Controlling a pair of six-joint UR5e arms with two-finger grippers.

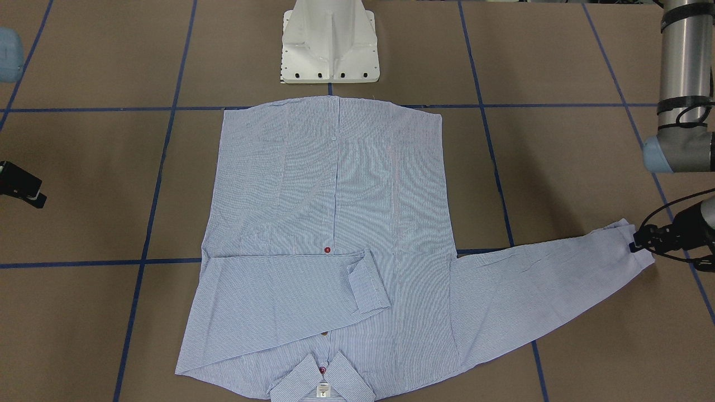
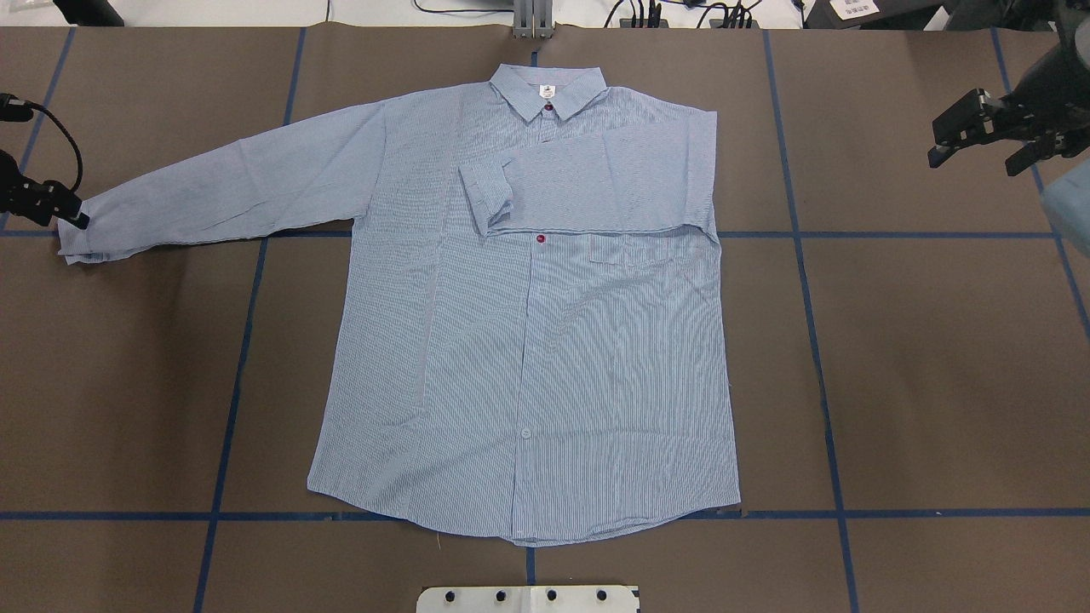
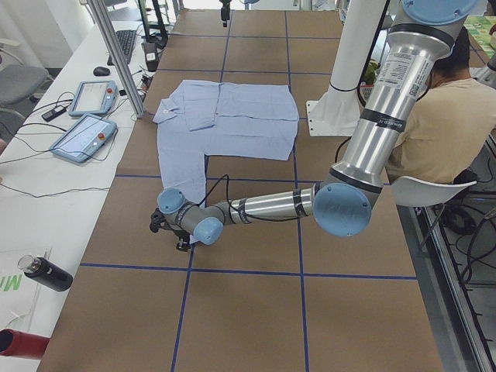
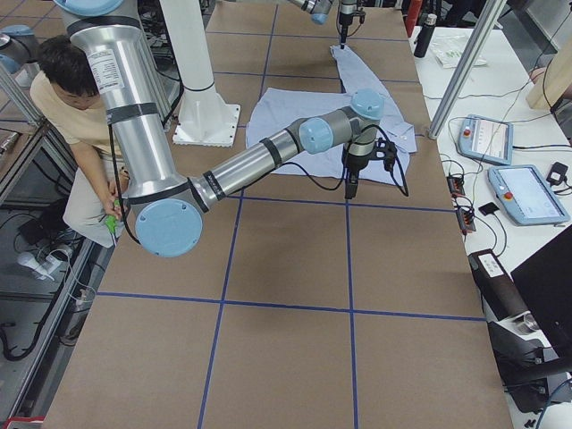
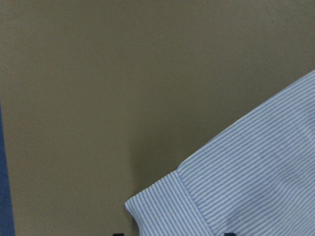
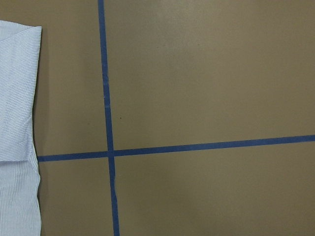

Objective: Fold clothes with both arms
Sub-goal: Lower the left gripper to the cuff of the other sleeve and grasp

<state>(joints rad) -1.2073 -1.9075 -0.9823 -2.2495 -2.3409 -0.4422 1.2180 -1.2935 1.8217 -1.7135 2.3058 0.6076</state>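
Note:
The light blue striped shirt (image 2: 545,340) lies flat, front up, collar (image 2: 547,89) on the far side from the robot base. Its sleeve on my right side is folded across the chest (image 2: 596,174). The other sleeve (image 2: 230,191) stretches out to my left. My left gripper (image 2: 75,220) is low at that sleeve's cuff (image 5: 167,211). Two fingertips stand apart at the bottom edge of the left wrist view, with the cuff between them. My right gripper (image 2: 972,163) hovers open and empty, off the shirt's right side, above bare table; it also shows in the front-facing view (image 1: 33,195).
The white pedestal base (image 1: 329,44) stands at the robot's edge of the table, near the shirt's hem. Blue tape lines (image 6: 106,118) cross the brown table. A side bench holds teach pendants (image 3: 85,116) and a bottle (image 3: 46,273). A seated person (image 3: 438,116) is behind the robot.

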